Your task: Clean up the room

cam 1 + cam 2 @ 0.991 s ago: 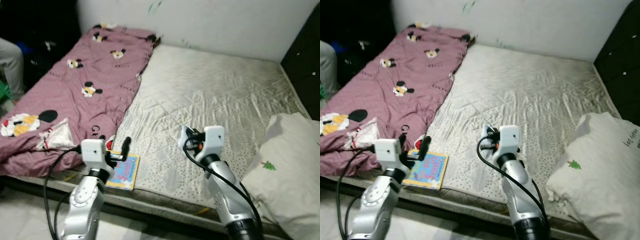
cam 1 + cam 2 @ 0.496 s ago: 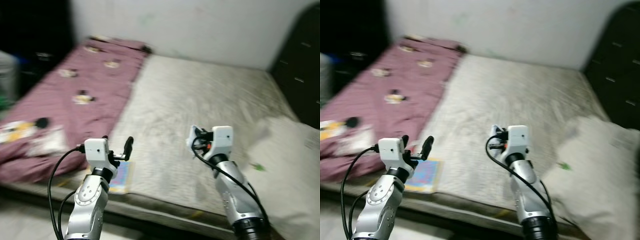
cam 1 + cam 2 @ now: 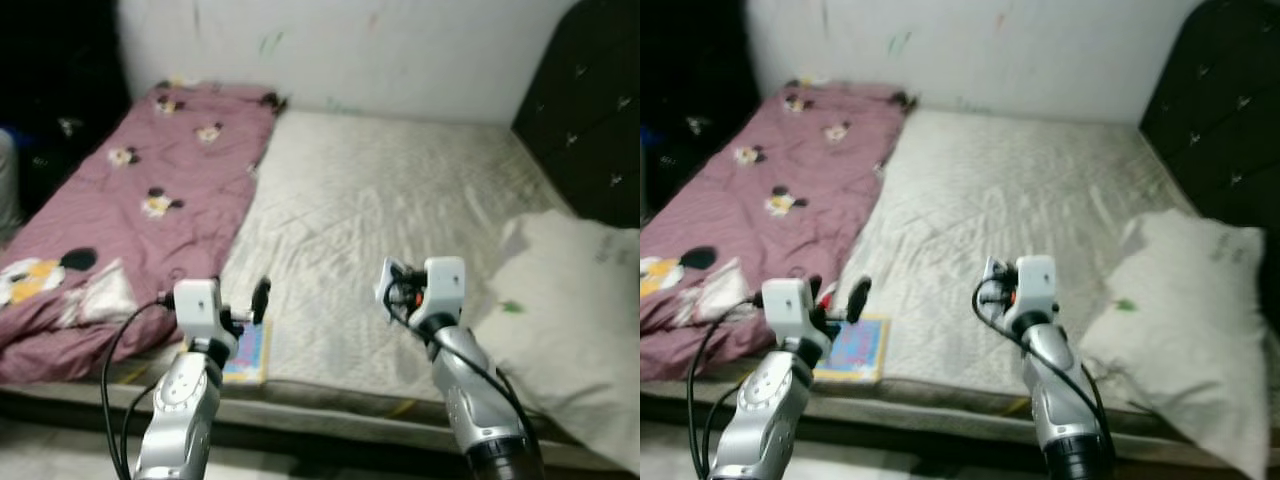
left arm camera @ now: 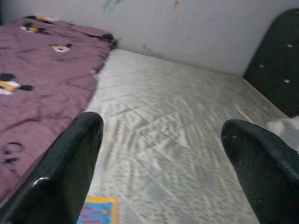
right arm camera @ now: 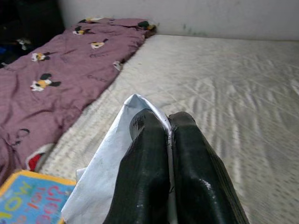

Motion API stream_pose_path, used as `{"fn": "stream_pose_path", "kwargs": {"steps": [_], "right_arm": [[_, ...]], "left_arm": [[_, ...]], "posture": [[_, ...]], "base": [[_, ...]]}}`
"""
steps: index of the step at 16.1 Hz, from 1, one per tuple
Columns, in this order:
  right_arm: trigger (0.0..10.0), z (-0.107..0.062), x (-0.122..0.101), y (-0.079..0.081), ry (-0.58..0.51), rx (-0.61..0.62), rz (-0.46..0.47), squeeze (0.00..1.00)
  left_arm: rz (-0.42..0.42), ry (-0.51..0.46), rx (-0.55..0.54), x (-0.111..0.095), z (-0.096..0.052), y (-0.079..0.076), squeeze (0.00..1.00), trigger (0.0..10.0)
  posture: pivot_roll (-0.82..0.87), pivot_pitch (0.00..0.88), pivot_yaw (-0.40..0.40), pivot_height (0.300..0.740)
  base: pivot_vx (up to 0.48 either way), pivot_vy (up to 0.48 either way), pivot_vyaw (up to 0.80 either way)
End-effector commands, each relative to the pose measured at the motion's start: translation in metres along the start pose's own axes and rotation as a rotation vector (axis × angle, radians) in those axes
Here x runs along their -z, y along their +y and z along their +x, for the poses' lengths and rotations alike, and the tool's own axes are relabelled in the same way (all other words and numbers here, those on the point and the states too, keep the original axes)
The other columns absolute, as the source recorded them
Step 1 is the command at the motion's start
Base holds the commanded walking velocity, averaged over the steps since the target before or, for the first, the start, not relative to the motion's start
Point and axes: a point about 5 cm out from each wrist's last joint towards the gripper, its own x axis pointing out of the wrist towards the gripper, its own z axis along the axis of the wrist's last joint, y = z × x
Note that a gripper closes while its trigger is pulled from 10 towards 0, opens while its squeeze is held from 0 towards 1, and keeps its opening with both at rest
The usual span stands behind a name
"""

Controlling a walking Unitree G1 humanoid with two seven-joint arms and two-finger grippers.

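Shifted since a second ago toward the robot's right, with the pink blanket (image 3: 130, 200) pushed to the edge and more of the white pillow (image 3: 570, 310) and dark headboard (image 3: 585, 100) taken in, probably from the camera turning and not from things moving on the bed (image 3: 400, 200); left gripper (image 3: 250, 305) hovering above the colourful book (image 3: 245, 352) at the mattress edge as before, right gripper (image 3: 385, 285) raised over the mattress. Seen along the left wrist, two black fingers (image 4: 70, 158) spread wide with nothing between, the book corner (image 4: 98, 211) just below. Seen along the right wrist, right gripper (image 5: 170, 126) closed tight on a white paper scrap (image 5: 105, 172), likely carried away as rubbish.
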Motion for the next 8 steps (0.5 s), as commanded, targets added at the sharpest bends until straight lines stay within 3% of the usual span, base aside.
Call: {"fn": "stream_pose_path", "kwargs": {"steps": [1,8], "right_arm": [[10.0,0.0029,-0.0039,0.0063,-0.015,-0.022,-0.002,0.0],[10.0,0.0032,-0.0001,0.009,-0.005,-0.033,-0.006,0.0]], "left_arm": [[0.018,-0.006,-0.019,-0.0033,-0.0002,0.0063,0.0,10.0],[0.018,-0.001,-0.011,-0.0011,-0.0002,0.0043,0.0,10.0]], "posture": [[0.04,0.0,-0.054,0.74],[0.04,0.0,-0.059,0.74]], "base": [[0.0,0.48,0.0],[0.0,0.471,0.0]]}}
